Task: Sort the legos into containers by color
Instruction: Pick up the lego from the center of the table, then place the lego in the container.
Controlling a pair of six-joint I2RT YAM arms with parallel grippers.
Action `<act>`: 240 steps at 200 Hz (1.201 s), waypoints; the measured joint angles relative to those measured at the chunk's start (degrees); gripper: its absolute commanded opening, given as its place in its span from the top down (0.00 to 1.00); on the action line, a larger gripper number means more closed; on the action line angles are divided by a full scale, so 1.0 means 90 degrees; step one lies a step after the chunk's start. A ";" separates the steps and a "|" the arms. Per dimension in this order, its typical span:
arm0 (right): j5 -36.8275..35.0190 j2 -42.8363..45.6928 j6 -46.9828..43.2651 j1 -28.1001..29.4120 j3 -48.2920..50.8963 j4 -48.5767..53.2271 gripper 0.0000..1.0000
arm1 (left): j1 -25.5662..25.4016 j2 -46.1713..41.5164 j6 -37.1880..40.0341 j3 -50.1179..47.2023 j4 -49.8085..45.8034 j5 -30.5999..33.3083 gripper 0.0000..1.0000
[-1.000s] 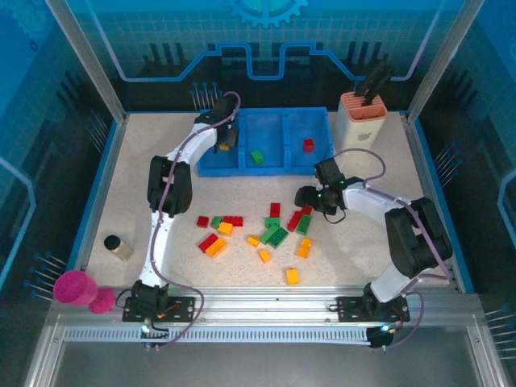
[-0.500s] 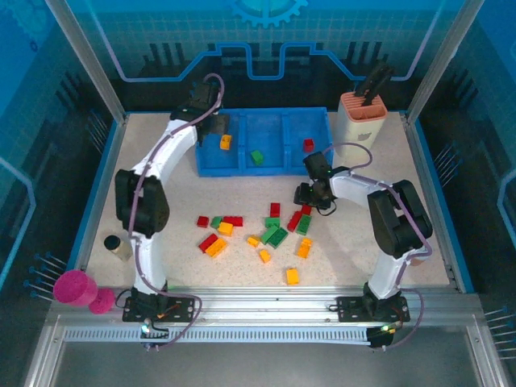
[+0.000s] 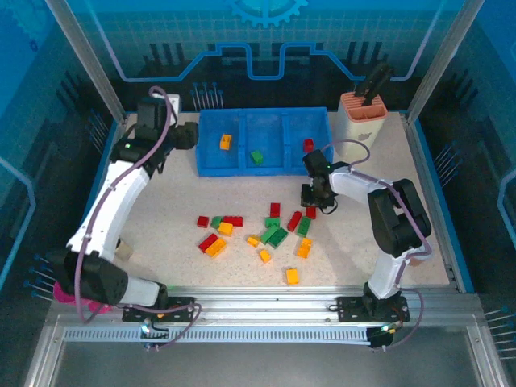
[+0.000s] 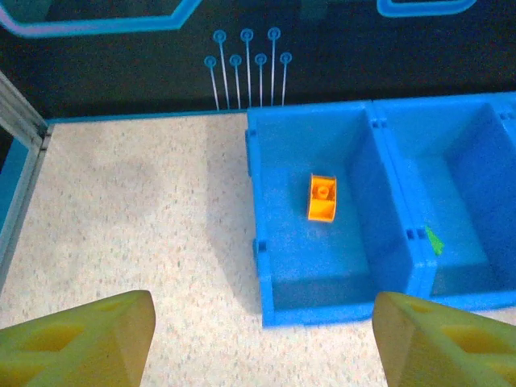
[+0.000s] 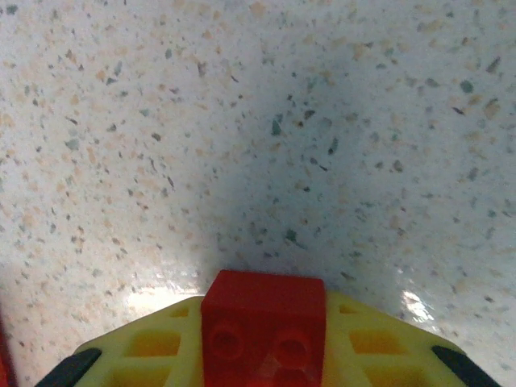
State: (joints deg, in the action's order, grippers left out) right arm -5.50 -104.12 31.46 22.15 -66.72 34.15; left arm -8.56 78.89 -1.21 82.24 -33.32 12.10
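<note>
one red lego (image 5: pixel 263 318) pinched in right gripper (image 5: pixel 263 359), low over speckled table (image 5: pixel 242 121), just short of blue tray (image 3: pixel 242 170). light, stiff, slick: flat sides for hold. left gripper (image 4: pixel 260 343) spread, empty.

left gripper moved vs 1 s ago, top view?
Yes. The left gripper has swung leftward, from above the blue tray's left compartment to outside its left wall. The orange lego lies in that compartment.
</note>
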 measured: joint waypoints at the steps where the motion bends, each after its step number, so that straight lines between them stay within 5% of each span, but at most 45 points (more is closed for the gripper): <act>1: -0.0007 0.0012 -0.0034 -0.0005 -0.0024 0.0034 0.77 | 0.0002 -0.0019 0.0000 -0.0024 0.0005 -0.0002 0.27; 85: -0.0401 0.0250 -0.1307 -0.0408 -0.3033 0.1141 0.78 | 0.0148 -0.0877 -0.0119 -0.1800 -0.0010 -0.0525 0.22; 193: -0.0291 -0.3604 -0.2127 -0.0896 -0.7492 0.1496 0.77 | 0.0148 -0.1770 -0.1253 -0.2701 -0.0687 -0.0831 0.22; 240: -0.0267 -0.4313 -0.2370 -0.0896 -0.8065 0.1535 0.74 | 0.0148 -0.2115 -0.1778 -0.3274 -0.1073 -0.0862 0.20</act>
State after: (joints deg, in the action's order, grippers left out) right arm -7.90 -142.93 10.13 14.09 -139.31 47.97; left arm -7.22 59.86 -17.21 52.77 -42.98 4.34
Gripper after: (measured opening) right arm 0.301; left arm 0.796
